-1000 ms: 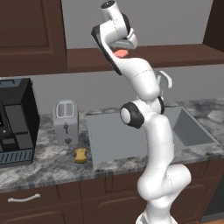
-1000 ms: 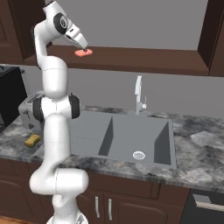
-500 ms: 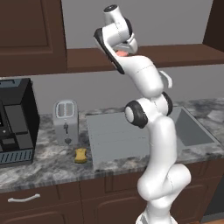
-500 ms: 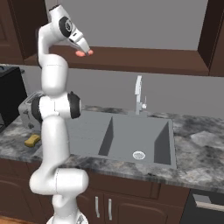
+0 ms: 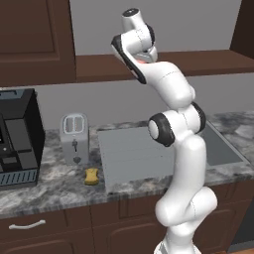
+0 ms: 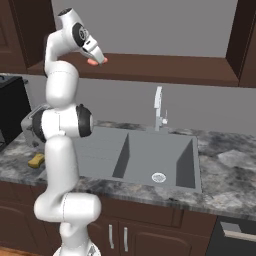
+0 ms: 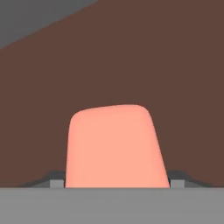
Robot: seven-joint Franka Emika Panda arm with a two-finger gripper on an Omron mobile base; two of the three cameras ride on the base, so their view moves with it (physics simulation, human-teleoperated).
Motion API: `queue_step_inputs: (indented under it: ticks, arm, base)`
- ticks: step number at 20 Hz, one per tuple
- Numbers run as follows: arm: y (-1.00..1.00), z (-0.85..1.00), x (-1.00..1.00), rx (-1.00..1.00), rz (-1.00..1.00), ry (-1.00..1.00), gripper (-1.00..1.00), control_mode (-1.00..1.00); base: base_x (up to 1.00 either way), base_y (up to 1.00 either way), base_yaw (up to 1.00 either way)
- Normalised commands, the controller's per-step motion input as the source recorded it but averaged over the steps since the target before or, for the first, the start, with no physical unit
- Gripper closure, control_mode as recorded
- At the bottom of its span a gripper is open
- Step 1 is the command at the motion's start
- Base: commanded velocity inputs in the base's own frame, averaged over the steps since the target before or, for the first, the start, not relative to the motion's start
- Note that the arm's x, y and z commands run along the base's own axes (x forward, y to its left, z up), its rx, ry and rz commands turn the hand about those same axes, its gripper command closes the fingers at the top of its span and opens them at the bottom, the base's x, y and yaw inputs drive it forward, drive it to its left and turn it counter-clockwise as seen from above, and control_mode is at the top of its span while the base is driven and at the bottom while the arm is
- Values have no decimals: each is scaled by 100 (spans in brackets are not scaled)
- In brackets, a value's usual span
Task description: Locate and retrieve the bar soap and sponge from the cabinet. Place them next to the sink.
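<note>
The cabinet (image 6: 150, 67) runs as a dark brown shelf board across the upper half of the right base view, and below it the grey sink (image 6: 142, 160) sits in the granite table (image 6: 225, 170), faucet at its back edge. High in the upper left of that frame the end effector (image 6: 96, 59) is closed on the bar soap (image 7: 114, 146), on the shelf board. In the hand view the salmon-pink bar rises from between the two dark fingertips (image 7: 177, 178), which press its two side faces. Its long axis runs across the end effector, sticking out on both sides of the fingers. It looks stiff, light and smooth, so probably slippery; the flat side faces, taken across the narrow width, seem the surest hold, and a deeper bite would resist sliding. The sponge (image 5: 91, 175), a small yellow block likely soft and very light, lies on the table at the lower left of the left base view, just left of the sink, near the toaster (image 5: 74, 138)
</note>
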Motion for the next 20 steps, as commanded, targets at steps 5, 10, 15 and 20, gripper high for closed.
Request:
queue_step_inputs:
  ticks: [5,10,15,20]
  arm:
    - [9,-1,2,1,0,1,100,-100]
    - [7,20,-25,-6,7,6,100,-100]
    - [-1,29,-74,-5,12,0,100,-100]
    - [-15,-10,-100,8,3,-4,100,-100]
  base:
    - [0,0,0]
    - [0,0,0]
    - [0,0,0]
    - [0,0,0]
